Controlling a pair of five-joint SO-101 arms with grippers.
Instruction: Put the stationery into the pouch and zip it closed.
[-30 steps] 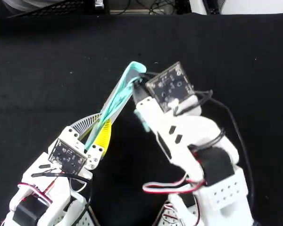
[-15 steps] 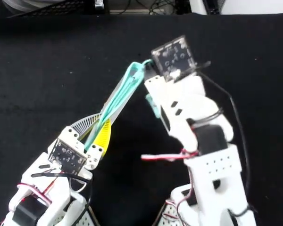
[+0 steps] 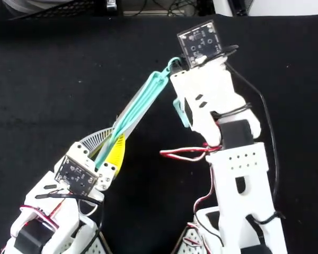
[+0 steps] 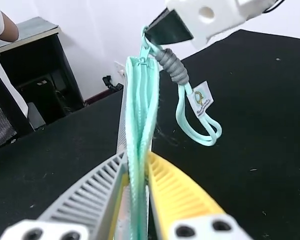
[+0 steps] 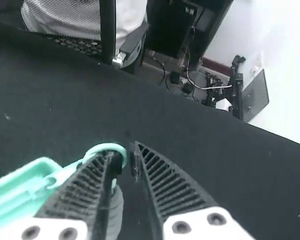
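One printed tag (image 4: 201, 98) on pouch (image 4: 140, 125).

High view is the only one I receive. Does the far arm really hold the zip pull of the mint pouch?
Observer: Yes. The right wrist view shows the right gripper with its jaws shut on the mint ring of the zip pull.
Operator: And the pouch's near end?
Observer: In the left wrist view the pouch stands edge-up, pinched between the jaws of the left gripper.
Operator: Anything hanging from the pull?
Observer: A mint loop strap with a small tag, hanging free.
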